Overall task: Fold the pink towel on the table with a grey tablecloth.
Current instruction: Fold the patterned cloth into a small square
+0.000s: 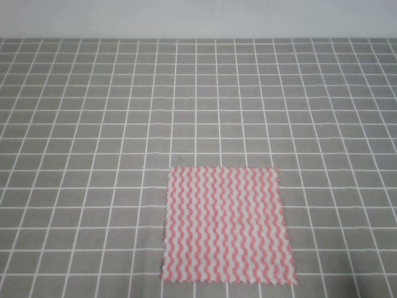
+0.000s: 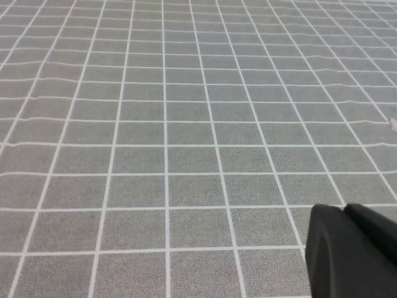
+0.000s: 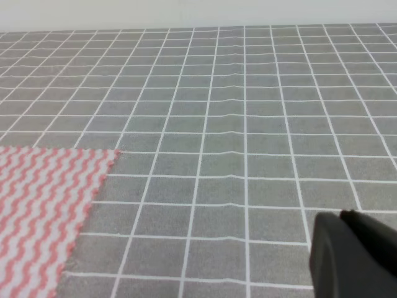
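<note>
The pink towel is lying flat and unfolded near the front edge of the table with a grey tablecloth, so 0 folds are showing, and both grippers' jaw states are impossible to tell.

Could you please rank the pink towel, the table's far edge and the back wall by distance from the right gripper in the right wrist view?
From the right gripper:
1. Pink towel, to its left.
2. Table's far edge, ahead.
3. Back wall, beyond it.

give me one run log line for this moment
pink towel: flat, unfolded | grey tablecloth: towel near front edge | left gripper: off towel | right gripper: off towel
</note>
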Robot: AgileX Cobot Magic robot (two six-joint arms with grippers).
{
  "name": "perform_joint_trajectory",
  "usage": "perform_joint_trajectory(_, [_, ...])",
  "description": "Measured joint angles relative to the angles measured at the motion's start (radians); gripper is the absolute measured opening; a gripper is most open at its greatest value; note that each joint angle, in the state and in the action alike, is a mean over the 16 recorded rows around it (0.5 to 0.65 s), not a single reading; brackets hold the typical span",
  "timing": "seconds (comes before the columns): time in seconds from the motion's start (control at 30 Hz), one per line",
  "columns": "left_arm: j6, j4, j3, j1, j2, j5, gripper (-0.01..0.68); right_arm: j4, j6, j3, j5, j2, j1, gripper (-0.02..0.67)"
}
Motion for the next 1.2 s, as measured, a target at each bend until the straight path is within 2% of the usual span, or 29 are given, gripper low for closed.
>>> perform_joint_trajectory(1.03, [0.0, 0.009, -0.008, 0.0, 0.015, -0.026, -0.002, 0.002, -0.001, -0.005, 0.003, -0.007, 0.0, -0.017])
perform_joint_trajectory(1.2, [0.0, -0.042, -0.005, 0.0, 0.011, -0.061, -0.002, 0.026, 0.0, -0.008, -0.028, -0.006, 0.0, -0.017])
